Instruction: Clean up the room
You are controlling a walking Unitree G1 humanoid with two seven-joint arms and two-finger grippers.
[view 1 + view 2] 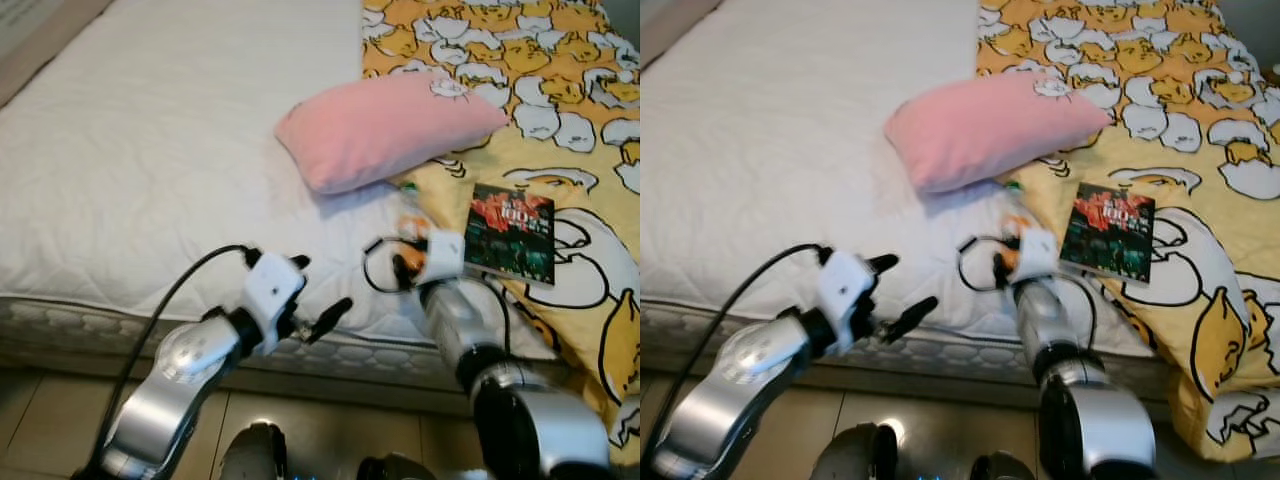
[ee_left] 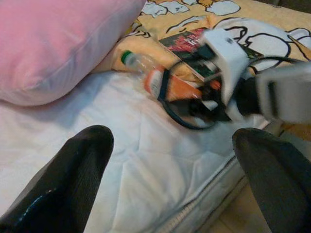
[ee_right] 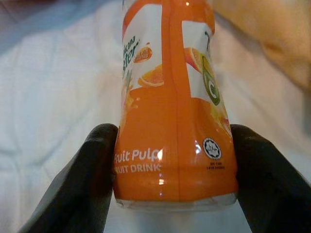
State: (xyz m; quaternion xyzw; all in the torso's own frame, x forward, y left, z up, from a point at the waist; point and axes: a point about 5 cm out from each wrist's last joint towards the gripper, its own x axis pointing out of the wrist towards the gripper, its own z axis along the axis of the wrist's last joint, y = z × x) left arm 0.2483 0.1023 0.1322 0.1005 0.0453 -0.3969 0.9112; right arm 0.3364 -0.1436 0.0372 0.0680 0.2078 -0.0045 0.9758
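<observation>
Right gripper (image 3: pixel 175 170) pinches the bottle (image 3: pixel 172 97) at its base, near the mattress's (image 1: pixel 150 150) front edge. Left gripper (image 1: pixel 315 300) is spread, unladen. Bottle judged light, smooth, slippery; a mid-body hold looks safer.

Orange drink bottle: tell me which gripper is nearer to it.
Right. The right gripper has its fingers closed on the orange drink bottle lying on the bed. The left gripper hovers open over the mattress edge, off to the bottle's left.
</observation>
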